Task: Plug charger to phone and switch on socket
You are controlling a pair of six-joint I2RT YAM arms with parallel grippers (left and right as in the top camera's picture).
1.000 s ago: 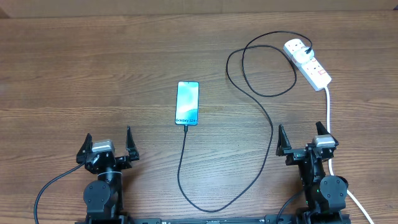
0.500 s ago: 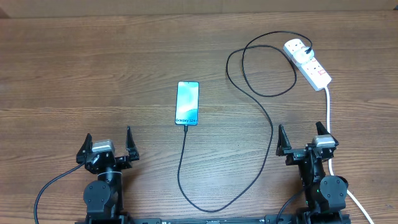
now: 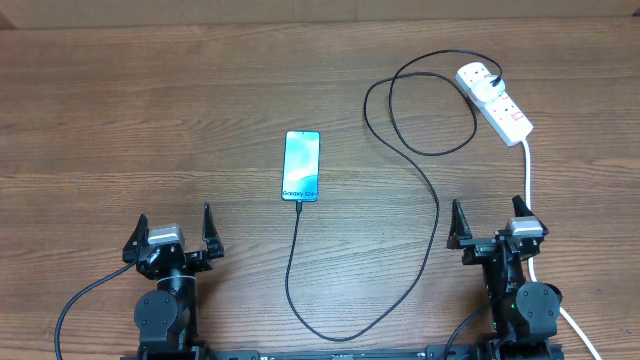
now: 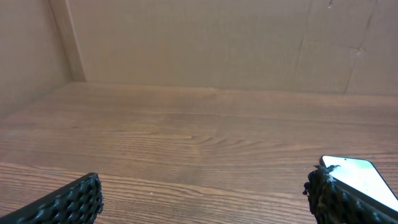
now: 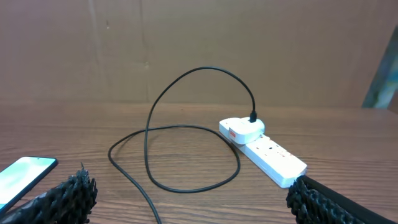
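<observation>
Wood-grain surface (image 3: 100, 100) is carrying every item of the task. The phone (image 3: 302, 165) is lying flat near the centre, with its lit screen facing up. The charger (image 3: 436, 215) is running as a thin black cable from its white plug (image 3: 478, 76) in the socket (image 3: 503, 110). It is looping beside the strip, sweeping down past the right arm and curving back up to the phone's near edge. Its connector tip (image 3: 299, 204) is touching that edge; whether it is fully seated cannot be told. The socket is sitting at the far right, and its thick white lead (image 3: 528, 175) is passing just beside the right end effector (image 3: 487, 225).

The left end effector (image 3: 173, 228) and the right one are both standing with fingers spread wide, holding nothing, well apart from phone and socket.

Judged risks:
- In reaching for the socket, the right arm is likely crossing the cable loop and the white lead. Snagging either could be dragging the strip or tugging the tip from the phone.
- The slim phone is resting unrestrained, so a push on the connector could be sliding it away.
- The red-marked switches (image 3: 514, 113) are sitting close together, so a broad finger could be pressing the wrong one.
</observation>
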